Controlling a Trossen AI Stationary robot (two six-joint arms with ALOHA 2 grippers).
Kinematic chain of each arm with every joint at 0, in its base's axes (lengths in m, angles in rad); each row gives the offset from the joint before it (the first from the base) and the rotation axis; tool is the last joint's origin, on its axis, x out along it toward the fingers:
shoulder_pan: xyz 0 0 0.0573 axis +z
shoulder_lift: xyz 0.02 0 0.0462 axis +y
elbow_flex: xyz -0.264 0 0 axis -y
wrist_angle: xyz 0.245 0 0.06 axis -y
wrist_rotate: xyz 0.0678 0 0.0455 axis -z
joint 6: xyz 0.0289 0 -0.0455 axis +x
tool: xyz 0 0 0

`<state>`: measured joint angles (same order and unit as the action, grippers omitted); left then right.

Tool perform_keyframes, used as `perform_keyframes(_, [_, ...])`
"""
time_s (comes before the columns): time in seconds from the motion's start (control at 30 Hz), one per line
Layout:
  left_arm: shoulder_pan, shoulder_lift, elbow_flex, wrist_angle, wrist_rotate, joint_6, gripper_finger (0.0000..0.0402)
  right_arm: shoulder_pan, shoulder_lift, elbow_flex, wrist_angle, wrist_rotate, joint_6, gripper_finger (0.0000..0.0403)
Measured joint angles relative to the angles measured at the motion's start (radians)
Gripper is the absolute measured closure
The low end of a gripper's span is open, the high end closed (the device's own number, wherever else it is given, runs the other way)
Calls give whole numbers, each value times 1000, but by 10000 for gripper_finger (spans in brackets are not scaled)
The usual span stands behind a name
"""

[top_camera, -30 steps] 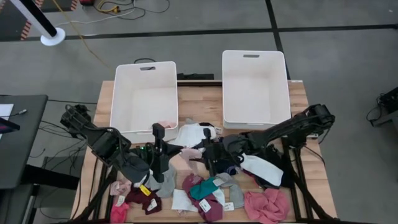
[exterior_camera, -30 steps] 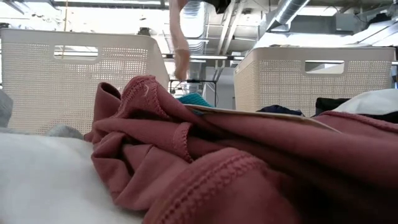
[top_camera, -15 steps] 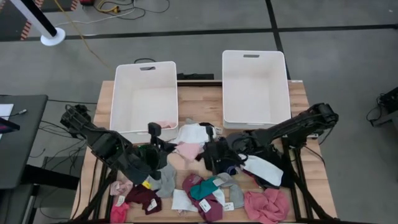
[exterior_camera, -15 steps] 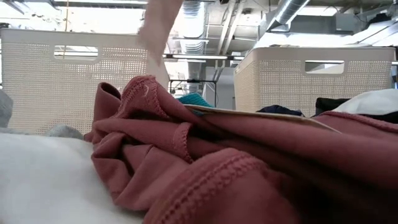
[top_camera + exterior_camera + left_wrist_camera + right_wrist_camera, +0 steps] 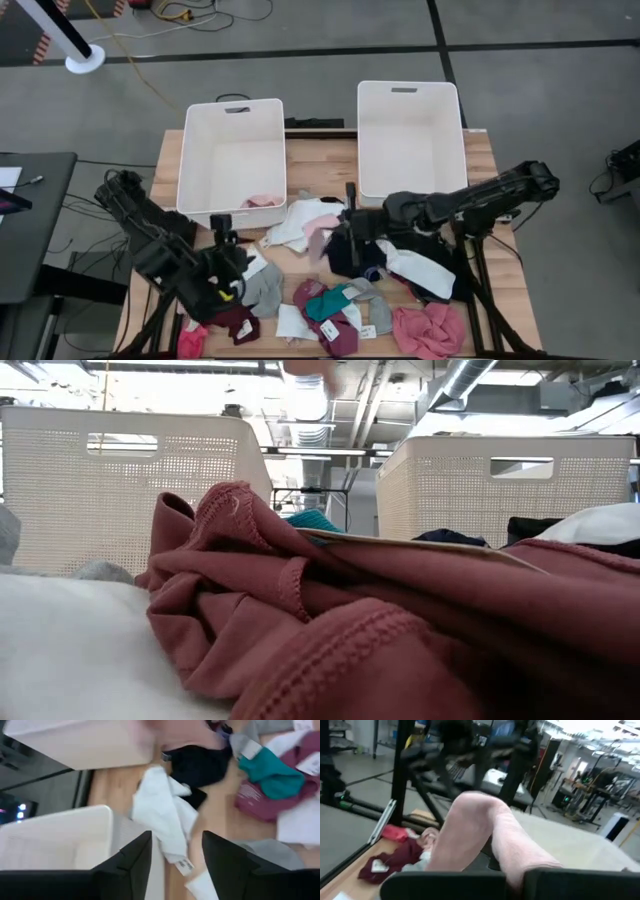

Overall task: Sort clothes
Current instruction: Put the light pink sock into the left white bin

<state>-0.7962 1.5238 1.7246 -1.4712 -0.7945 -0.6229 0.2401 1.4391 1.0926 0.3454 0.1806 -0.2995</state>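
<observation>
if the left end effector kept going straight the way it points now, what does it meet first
Most likely the white garment lying on the table right ahead between the open fingers of the left end effector, beside the near corner of the left white bin. Depth is unclear, so it might skim that bin corner.

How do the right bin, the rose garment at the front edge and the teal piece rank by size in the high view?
1. Right bin, clearly largest.
2. Rose garment.
3. Teal piece, smallest, though partly overlapped by neighbouring clothes.
</observation>
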Motion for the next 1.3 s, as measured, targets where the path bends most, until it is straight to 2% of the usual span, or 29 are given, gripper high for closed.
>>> perform_keyframes(0.23, [-52,1,-141,67,137,-107,219,-50,30,80,-4,-59,-53,402])
perform_keyframes(0.53, [-108,1,-357,218,275,-241,219,-170,116,209,-54,-190,-60,403])
perform_keyframes(0.93, [-189,0,-472,354,293,-372,219,-264,309,443,-84,-370,-40,403])
perform_keyframes(1.3, [-259,0,-534,495,292,-416,219,-328,481,662,-98,-425,-38,403])
